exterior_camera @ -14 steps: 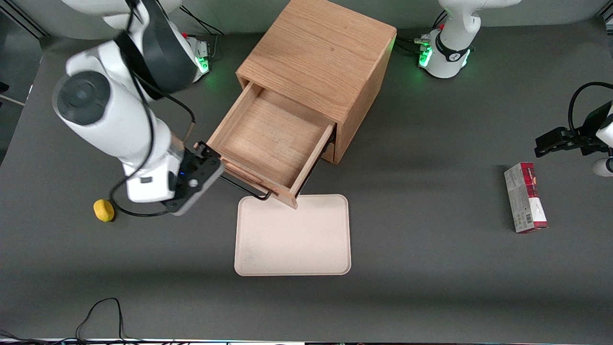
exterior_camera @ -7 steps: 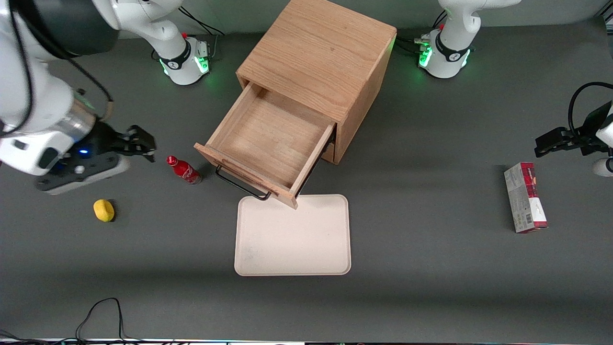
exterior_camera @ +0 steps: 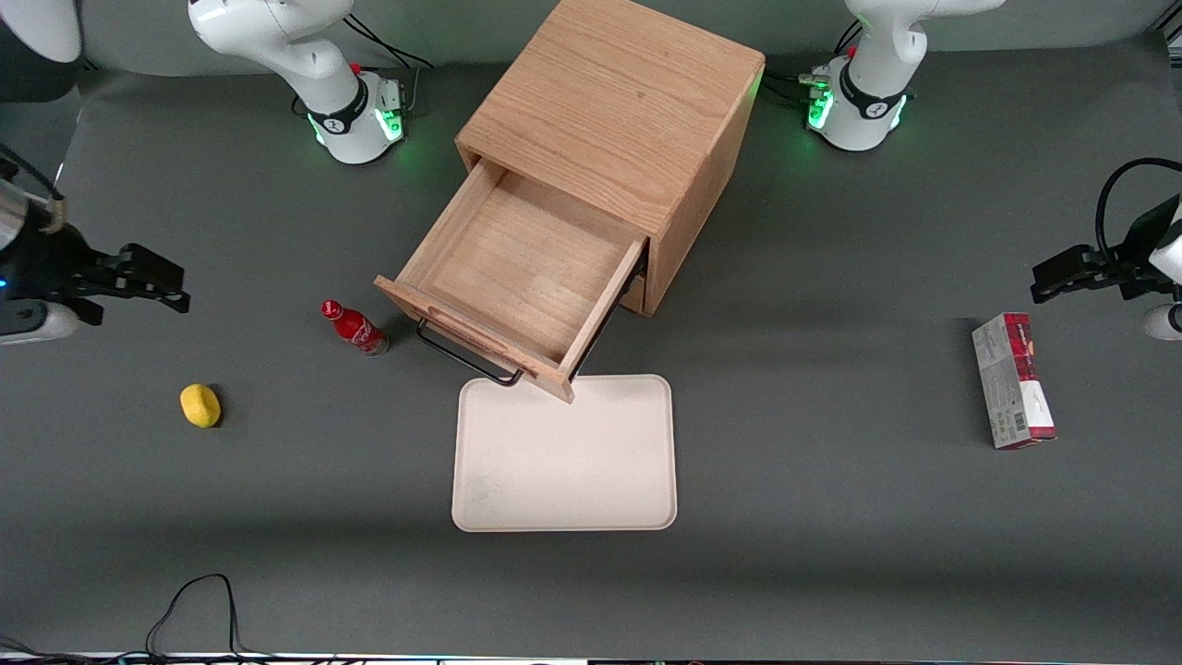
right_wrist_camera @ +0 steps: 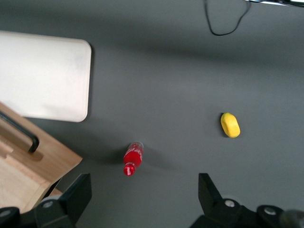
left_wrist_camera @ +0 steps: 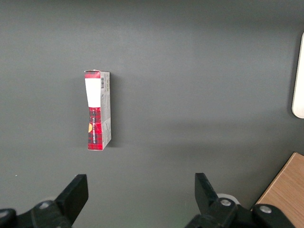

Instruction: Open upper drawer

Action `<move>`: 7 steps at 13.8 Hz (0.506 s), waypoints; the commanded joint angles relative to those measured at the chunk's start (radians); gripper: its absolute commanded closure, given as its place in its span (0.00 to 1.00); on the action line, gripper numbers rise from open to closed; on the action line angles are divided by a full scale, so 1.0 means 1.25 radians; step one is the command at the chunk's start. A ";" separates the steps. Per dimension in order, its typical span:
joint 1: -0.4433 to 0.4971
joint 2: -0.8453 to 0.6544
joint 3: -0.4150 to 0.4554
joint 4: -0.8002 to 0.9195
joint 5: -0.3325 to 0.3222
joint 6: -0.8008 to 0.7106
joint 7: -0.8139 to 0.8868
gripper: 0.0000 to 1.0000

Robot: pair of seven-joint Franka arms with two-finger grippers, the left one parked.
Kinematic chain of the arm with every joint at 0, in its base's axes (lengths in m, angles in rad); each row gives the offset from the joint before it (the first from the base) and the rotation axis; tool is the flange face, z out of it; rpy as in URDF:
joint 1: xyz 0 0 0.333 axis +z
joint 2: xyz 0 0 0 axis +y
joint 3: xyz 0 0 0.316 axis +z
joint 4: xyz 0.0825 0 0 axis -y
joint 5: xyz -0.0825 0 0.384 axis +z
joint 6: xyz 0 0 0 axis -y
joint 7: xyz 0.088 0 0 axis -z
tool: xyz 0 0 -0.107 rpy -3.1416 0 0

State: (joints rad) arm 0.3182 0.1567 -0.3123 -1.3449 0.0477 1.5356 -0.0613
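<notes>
The upper drawer (exterior_camera: pixel 517 277) of the light oak cabinet (exterior_camera: pixel 617 102) stands pulled far out, its inside bare, its thin black bar handle (exterior_camera: pixel 466 356) over the table. The drawer's corner and handle also show in the right wrist view (right_wrist_camera: pixel 28 166). The bottom drawer is hidden under it. My right gripper (exterior_camera: pixel 157 282) is open and empty, well away from the drawer toward the working arm's end of the table, raised above it. In the right wrist view the gripper (right_wrist_camera: pixel 145 197) has its fingers (right_wrist_camera: pixel 76 192) wide apart above the red bottle.
A small red bottle (exterior_camera: pixel 355 328) (right_wrist_camera: pixel 133 158) lies beside the drawer front. A yellow lemon-like object (exterior_camera: pixel 199 405) (right_wrist_camera: pixel 230 125) lies nearer the front camera. A beige tray (exterior_camera: pixel 565 453) (right_wrist_camera: pixel 45 76) lies in front of the drawer. A red and white box (exterior_camera: pixel 1012 380) (left_wrist_camera: pixel 97 110) lies toward the parked arm's end.
My gripper let go of the drawer handle and drew back toward the working arm's end of the table, rising. The red bottle came into sight. The drawer stays open.
</notes>
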 commanded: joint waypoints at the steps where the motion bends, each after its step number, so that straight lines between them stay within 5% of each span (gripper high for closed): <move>1: -0.098 -0.106 0.097 -0.144 0.005 0.076 0.039 0.00; 7: -0.177 -0.142 0.149 -0.230 -0.009 0.131 0.038 0.00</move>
State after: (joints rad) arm 0.1076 0.0239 -0.1469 -1.5514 0.0468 1.6406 -0.0433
